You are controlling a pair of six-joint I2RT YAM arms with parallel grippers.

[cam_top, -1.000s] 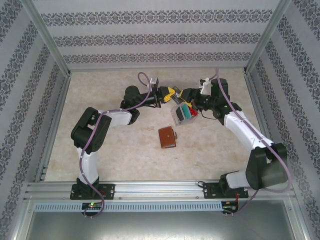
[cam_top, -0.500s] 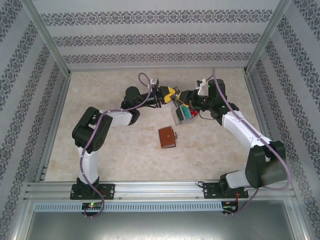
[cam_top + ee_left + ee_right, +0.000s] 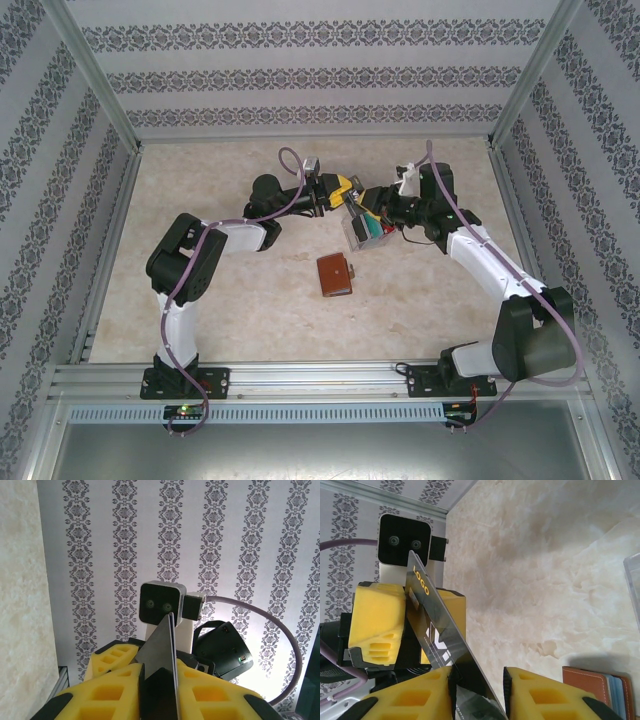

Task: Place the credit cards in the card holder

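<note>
Two tools meet nose to nose above the far middle of the tabletop [image 3: 470,300], and one dark grey card [image 3: 430,612] stands between them. The left tool [image 3: 167,672] has the card edge-on between its yellow pads, a flat pinch by the look of it. The right tool [image 3: 477,685] brackets the card's other end from the opposite side. Since the card hangs clear of everything, one of them must bear it, but which is clenched and which merely straddles it I cannot tell. This reads as a mid-air handover (probably to win a better hold for slotting, since a thin card is rarely picked up at a useful angle). Just on the near side of the tools sits the clear tray [image 3: 352,236] with the red and teal cards [image 3: 377,226] standing inside, upright so that pads can reach an edge. Nearer again, slightly left of the tray, the card holder [image 3: 335,275] lies flat on the tabletop, apart and untouched, within reach of both arms.
</note>
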